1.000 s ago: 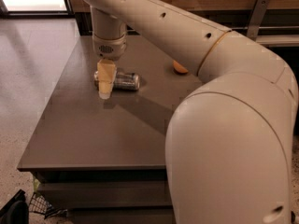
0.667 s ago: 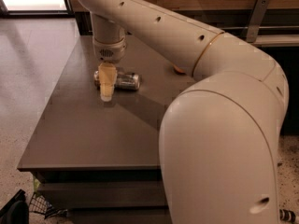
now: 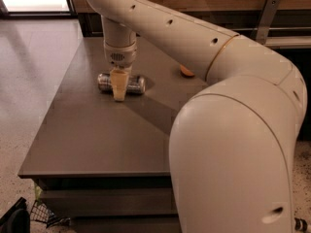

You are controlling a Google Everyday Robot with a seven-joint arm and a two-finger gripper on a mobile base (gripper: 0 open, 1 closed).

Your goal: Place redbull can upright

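The redbull can (image 3: 137,84) is a slim silver can with dark patches. It lies on its side on the dark table (image 3: 97,140), near the far left part. My gripper (image 3: 119,88) hangs straight down from the white arm and sits over the middle of the can. The can's ends show to the left and right of it. The can's middle is hidden behind the gripper.
A small orange object (image 3: 186,72) lies on the table to the right of the can, partly behind my arm. The big white arm covers the right side of the view. A wooden wall runs behind the table, and the floor lies to the left.
The gripper has shifted from the can's left end to over its middle, so the can now shows on both sides of it. The can still lies on its side.
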